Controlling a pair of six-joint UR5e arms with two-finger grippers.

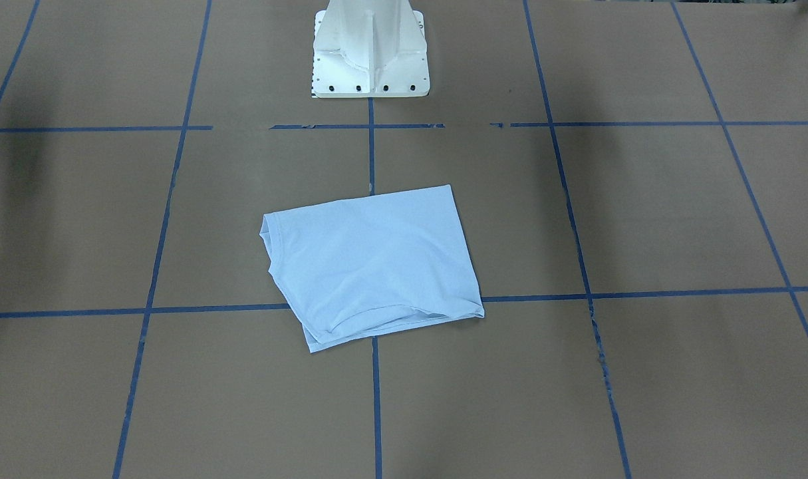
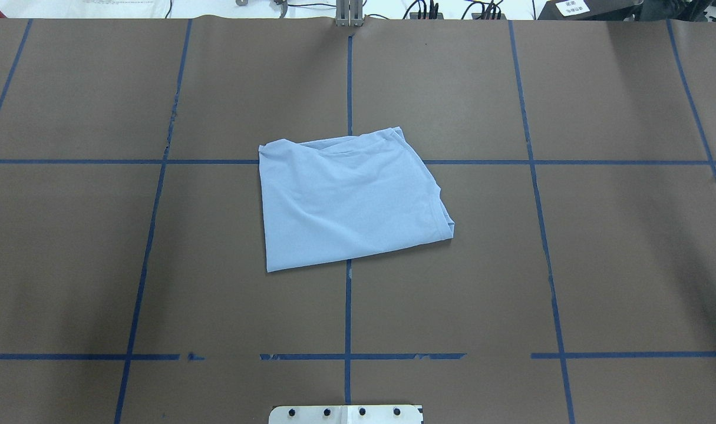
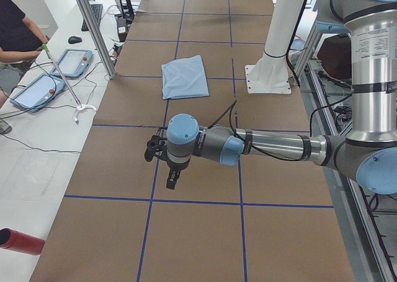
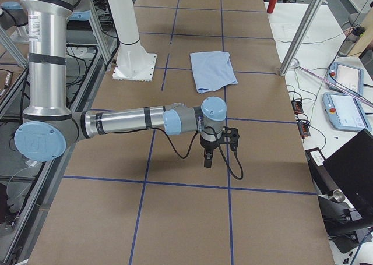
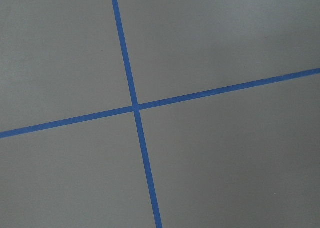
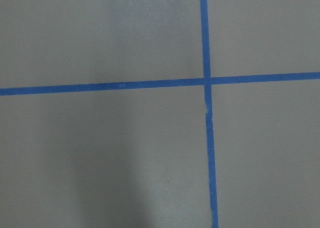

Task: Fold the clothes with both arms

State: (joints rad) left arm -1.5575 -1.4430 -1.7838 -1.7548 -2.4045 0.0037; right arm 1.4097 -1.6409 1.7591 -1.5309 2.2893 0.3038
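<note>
The light blue T-shirt [image 1: 370, 259] lies folded into a rough rectangle in the middle of the brown table, over a crossing of blue tape lines; it also shows in the overhead view [image 2: 349, 203] and both side views [image 3: 184, 77] [image 4: 213, 70]. Its print and label are hidden. My left gripper [image 3: 172, 181] hangs over bare table far from the shirt, toward the table's left end. My right gripper [image 4: 207, 159] hangs over bare table toward the right end. Neither holds anything that I can see; I cannot tell if they are open or shut. Both wrist views show only table and tape.
The white pedestal base [image 1: 370, 66] stands at the robot's edge of the table [image 2: 599, 265]. A side bench with tablets [image 3: 68, 62], cables and a person's arm lies beyond the far edge. A red cylinder [image 3: 18, 240] lies at that bench's end.
</note>
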